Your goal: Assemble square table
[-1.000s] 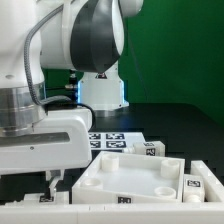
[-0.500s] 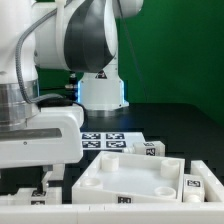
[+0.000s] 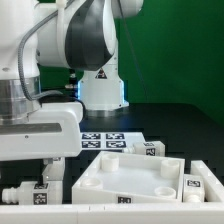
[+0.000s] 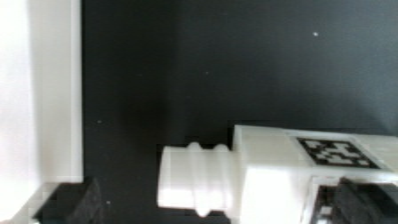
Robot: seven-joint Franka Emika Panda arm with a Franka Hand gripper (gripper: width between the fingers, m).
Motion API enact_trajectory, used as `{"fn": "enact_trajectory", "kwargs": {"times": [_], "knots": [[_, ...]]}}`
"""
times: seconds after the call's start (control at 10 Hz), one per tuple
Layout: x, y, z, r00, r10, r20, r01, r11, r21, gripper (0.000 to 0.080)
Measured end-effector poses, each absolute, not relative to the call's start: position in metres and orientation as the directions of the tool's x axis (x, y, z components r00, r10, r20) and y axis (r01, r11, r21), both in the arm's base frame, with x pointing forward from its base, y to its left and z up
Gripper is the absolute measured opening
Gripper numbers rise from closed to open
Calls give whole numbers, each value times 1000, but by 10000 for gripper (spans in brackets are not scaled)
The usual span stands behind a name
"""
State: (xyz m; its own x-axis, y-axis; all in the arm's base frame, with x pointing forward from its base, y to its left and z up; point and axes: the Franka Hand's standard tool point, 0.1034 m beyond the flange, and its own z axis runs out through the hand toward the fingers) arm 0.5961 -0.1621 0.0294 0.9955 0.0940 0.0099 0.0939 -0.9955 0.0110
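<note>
Square table leg (image 4: 267, 170) under gripper (image 4: 205, 205), jaws spread wide.

The slab (image 3: 125, 180) lay in the lower right of the exterior view, with the marker board (image 3: 108, 141) just behind it. The far leg (image 3: 150, 151) sat behind the slab's back rim and the side leg (image 3: 197, 185) beside its right edge. The near leg (image 3: 25, 191) lay in the lower left corner.

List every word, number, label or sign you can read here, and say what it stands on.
No words or numbers can be read.
On the marker board: black-and-white tags, patterns only.
On the table leg: two such tags, no text.
On the robot base: a small dark sign, too small to read.
</note>
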Motion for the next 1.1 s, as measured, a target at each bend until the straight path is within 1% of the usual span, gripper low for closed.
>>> {"fn": "enact_trajectory", "kwargs": {"times": [0.2,0.3,0.4,0.6,0.8,1.0,1.1], "knots": [[596,-160,30,996,87,6,87,-996,8,649],[599,-146,41,999,45,-17,45,-999,-9,649],[604,-126,54,999,32,-12,32,-999,-13,649],[613,-82,64,1000,10,-2,10,-1000,-7,649],[610,-93,60,1000,26,-6,26,-1000,-8,649],[610,-90,60,1000,31,-6,31,-999,-9,649],[607,-85,59,1000,-2,-11,-2,-1000,-14,649]]}}
